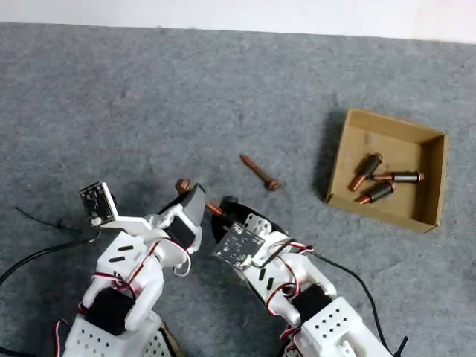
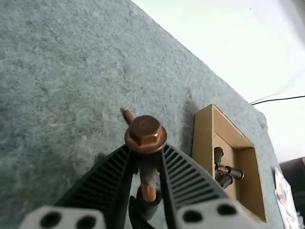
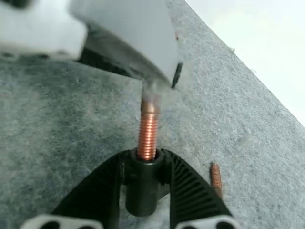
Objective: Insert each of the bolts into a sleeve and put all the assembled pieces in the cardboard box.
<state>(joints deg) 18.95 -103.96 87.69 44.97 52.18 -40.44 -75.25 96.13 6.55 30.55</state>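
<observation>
Right gripper point(image 3: 143, 161) is pinching sleeve point(image 3: 142, 191) | left gripper point(image 2: 145, 152) is pinching bolt point(image 2: 145, 134), tip sitting in sleeve | risk: tilted bolt jamming, sleeve slipping from jaws

The bolt point(image 3: 147, 136) is blurring at its far end, where the left gripper point(image 2: 145, 151) is hiding its head. The sleeve point(image 3: 142, 186) is sitting half buried between the fingers of the right gripper point(image 3: 144, 156). The spare bolt point(image 3: 215, 179) is lying partly hidden behind that gripper. The box point(image 2: 204, 138) wall is covering part of the pieces point(image 2: 224, 171) inside.
</observation>
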